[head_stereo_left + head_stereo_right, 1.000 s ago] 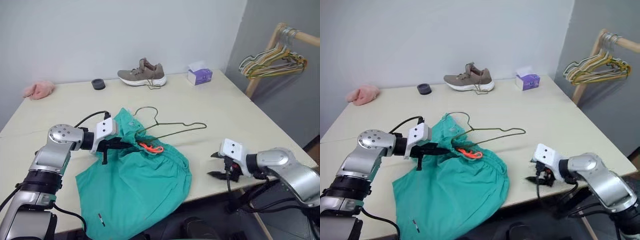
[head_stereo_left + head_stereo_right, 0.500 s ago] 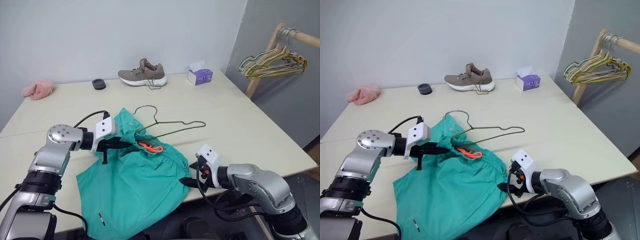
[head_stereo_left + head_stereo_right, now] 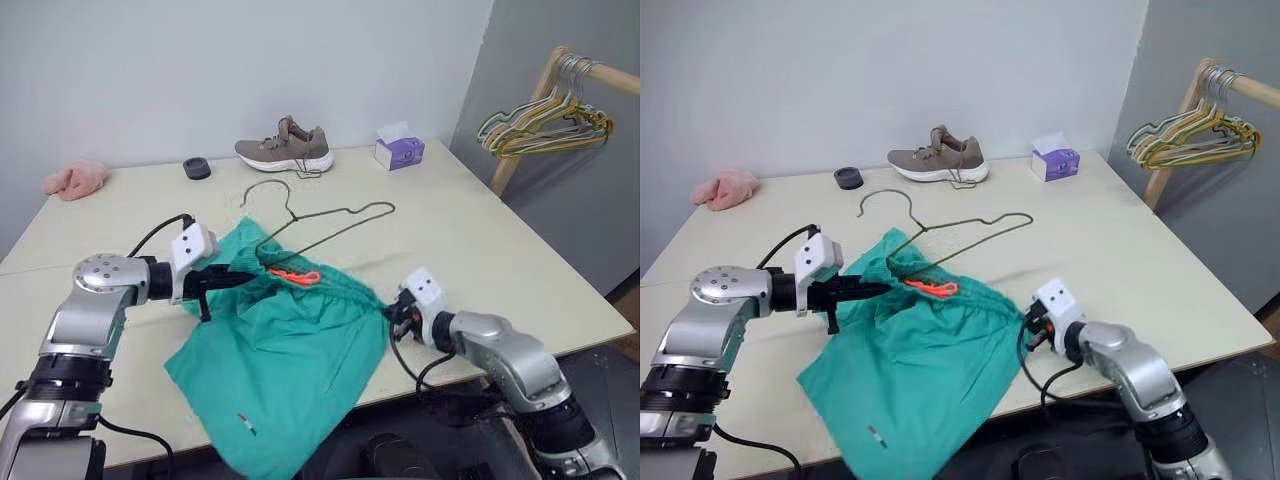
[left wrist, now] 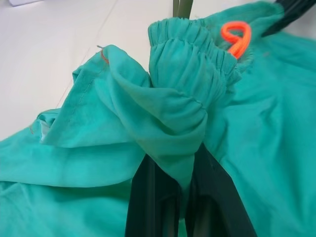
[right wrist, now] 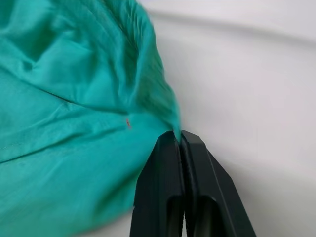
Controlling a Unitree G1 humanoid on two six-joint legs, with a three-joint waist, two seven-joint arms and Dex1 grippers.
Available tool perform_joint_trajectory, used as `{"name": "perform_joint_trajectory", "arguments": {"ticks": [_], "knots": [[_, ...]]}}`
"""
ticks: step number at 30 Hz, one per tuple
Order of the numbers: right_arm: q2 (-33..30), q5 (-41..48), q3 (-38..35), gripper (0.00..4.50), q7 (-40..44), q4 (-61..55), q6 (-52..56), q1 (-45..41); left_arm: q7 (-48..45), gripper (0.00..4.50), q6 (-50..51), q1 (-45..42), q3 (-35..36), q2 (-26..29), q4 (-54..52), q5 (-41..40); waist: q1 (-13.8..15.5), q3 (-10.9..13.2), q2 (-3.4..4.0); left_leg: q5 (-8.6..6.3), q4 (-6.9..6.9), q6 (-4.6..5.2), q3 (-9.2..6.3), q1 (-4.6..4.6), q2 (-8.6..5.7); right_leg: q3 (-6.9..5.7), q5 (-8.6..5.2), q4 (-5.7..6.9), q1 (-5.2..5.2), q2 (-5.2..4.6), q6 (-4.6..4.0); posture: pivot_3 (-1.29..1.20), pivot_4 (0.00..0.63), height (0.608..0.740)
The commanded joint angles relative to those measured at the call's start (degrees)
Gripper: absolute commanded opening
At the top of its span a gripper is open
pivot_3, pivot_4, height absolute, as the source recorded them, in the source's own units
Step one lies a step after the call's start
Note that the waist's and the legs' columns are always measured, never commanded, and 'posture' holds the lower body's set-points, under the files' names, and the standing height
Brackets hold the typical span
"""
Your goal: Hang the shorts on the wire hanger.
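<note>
Pinching shorts (image 3: 290,340): left hand (image 3: 232,277), right hand (image 3: 385,312); no legible writing.

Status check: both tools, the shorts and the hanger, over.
Left tool shut on shorts waistband. Right tool shut on their right edge. Wire hanger partly tucked in the shorts, hook in the air above table. Nothing in the way.

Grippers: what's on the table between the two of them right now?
The shorts. In the eye views the fabric spans from the left gripper, pinching the waistband, to the right gripper, pinching the other edge. The orange drawstring lies between.
</note>
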Motion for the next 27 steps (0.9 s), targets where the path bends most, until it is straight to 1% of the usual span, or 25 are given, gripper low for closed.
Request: {"name": "perform_joint_trajectory", "arguments": {"ticks": [1,5,8,9,10,12,13,15,16,21,26,27], "knots": [[-2.32,2.47,-8.30,0.04,2.02,3.69,-0.52,-5.24,-3.64,0.00,5.30,1.42,3.47,4.05,-6.41,-5.45,0.00,0.02,0.02,0.00,0.00,0.00,0.00,0.00,-0.01,-0.01,0.00,0.00,0.00,0.00,0.00,-0.18,0.000,0.740],[-5.88,4.99,-11.68,0.04,6.58,6.50,1.12,-8.29,-7.25,0.00,10.78,1.75,5.46,8.36,-7.32,-9.79,0.09,0.03,0.02,0.00,-0.05,0.00,-0.04,0.01,0.03,-0.05,-0.01,0.00,-0.01,0.08,-0.02,-0.17,0.000,0.740],[-7.21,8.61,-12.33,0.04,10.85,3.82,2.99,-7.99,-5.47,0.00,13.18,-0.46,7.08,8.38,-5.52,-11.38,0.27,0.06,0.08,0.00,-0.06,0.00,-0.05,0.03,0.05,-0.07,-0.02,0.01,0.00,0.18,-0.04,-0.16,0.000,0.740],[-8.52,8.52,-10.85,0.04,12.95,1.88,1.86,-7.02,-4.34,0.00,13.50,-1.63,7.41,7.95,-4.30,-11.35,0.43,0.06,0.08,0.00,-0.05,0.00,-0.03,0.03,0.03,-0.06,-0.02,0.03,0.01,0.19,-0.04,-0.16,0.000,0.740],[-10.18,6.48,-8.01,0.04,14.59,0.02,-1.15,-5.66,-3.47,0.00,13.15,-2.47,7.36,7.65,-3.05,-10.78,0.66,0.06,0.08,0.00,-0.04,0.00,-0.02,0.04,0.03,-0.05,-0.02,0.03,0.01,0.19,-0.04,-0.17,0.000,0.740],[-11.36,5.14,-5.01,0.04,16.29,-2.38,-3.82,-3.67,-2.40,0.00,12.22,-3.26,6.91,7.25,-1.51,-9.73,0.90,0.06,0.08,0.00,-0.04,0.00,-0.01,0.05,0.03,-0.04,-0.02,0.02,0.01,0.20,-0.03,-0.17,0.000,0.740],[-10.87,4.82,-4.09,0.20,15.81,-3.16,-4.44,-3.06,-2.23,0.00,11.58,-3.24,6.50,7.16,-1.14,-9.25,0.87,0.05,0.08,0.00,-0.04,0.00,0.00,0.05,0.03,-0.03,-0.02,0.00,0.01,0.20,-0.03,-0.17,0.000,0.740],[-9.07,4.33,-2.50,0.60,14.50,-4.20,-5.04,-2.55,-2.29,0.00,10.60,-2.79,5.83,7.17,-1.00,-8.55,0.76,0.06,0.07,0.00,-0.04,0.00,0.04,0.05,0.05,0.01,-0.02,0.00,0.00,0.20,-0.03,-0.17,0.000,0.740],[-8.07,4.04,-1.77,0.89,14.01,-4.36,-5.18,-2.57,-2.34,0.00,10.36,-2.61,5.64,7.16,-1.05,-8.36,0.72,0.06,0.07,0.00,-0.04,0.00,0.06,0.04,0.05,0.03,-0.02,0.01,-0.02,0.20,-0.03,-0.17,0.000,0.740],[-2.12,2.09,0.81,2.56,10.66,-0.19,-5.34,-5.66,-3.01,0.00,8.93,-1.88,4.71,7.14,-1.46,-7.28,0.85,0.06,0.08,0.00,-0.04,0.00,0.05,0.04,0.05,0.04,-0.02,0.04,-0.04,0.19,-0.04,-0.18,0.000,0.740],[2.47,-0.58,1.70,4.28,8.41,8.23,-6.81,-10.39,-2.96,0.00,8.58,-1.90,4.56,7.02,-1.57,-7.18,0.88,0.05,0.07,0.00,-0.02,0.00,0.05,0.03,0.03,0.03,-0.01,0.04,-0.04,0.15,-0.04,-0.17,0.000,0.740],[3.19,-0.97,1.82,4.28,8.30,9.49,-7.15,-11.13,-2.93,0.00,8.50,-1.65,4.59,7.02,-1.83,-7.19,0.88,0.06,0.07,0.00,-0.03,0.00,0.04,0.03,0.04,0.02,-0.01,0.04,-0.04,0.13,-0.05,-0.17,0.000,0.740]]}}
